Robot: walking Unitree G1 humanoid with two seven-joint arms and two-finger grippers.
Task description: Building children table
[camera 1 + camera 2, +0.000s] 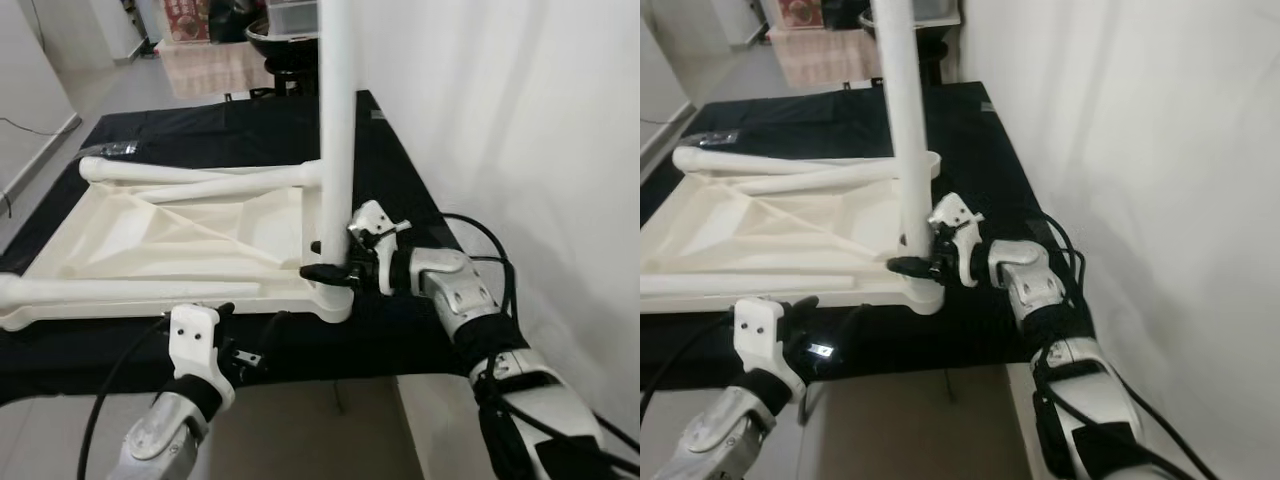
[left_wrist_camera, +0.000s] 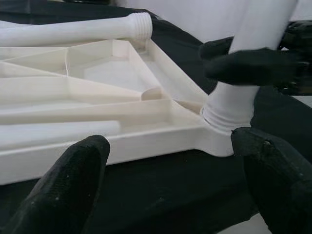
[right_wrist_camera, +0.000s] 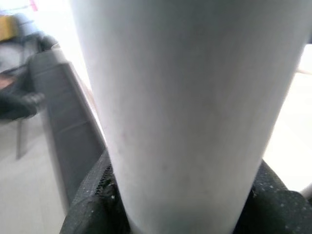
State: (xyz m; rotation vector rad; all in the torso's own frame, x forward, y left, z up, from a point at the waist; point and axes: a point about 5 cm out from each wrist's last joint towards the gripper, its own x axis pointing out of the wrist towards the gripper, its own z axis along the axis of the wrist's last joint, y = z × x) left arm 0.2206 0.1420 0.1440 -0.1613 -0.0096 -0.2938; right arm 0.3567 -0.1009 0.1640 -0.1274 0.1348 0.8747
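One upright white plastic table leg (image 1: 337, 130) stands in the corner socket of the cream upturned plastic tabletop (image 1: 170, 235), and I have my right gripper (image 1: 332, 268) with its jaws closed around the leg just above that socket. Two more white legs (image 1: 195, 177) lie across the tabletop beyond. My left gripper (image 2: 170, 180) hovers jaws wide apart, holding nothing, just short of the tabletop's near edge over the black cloth (image 1: 390, 335).
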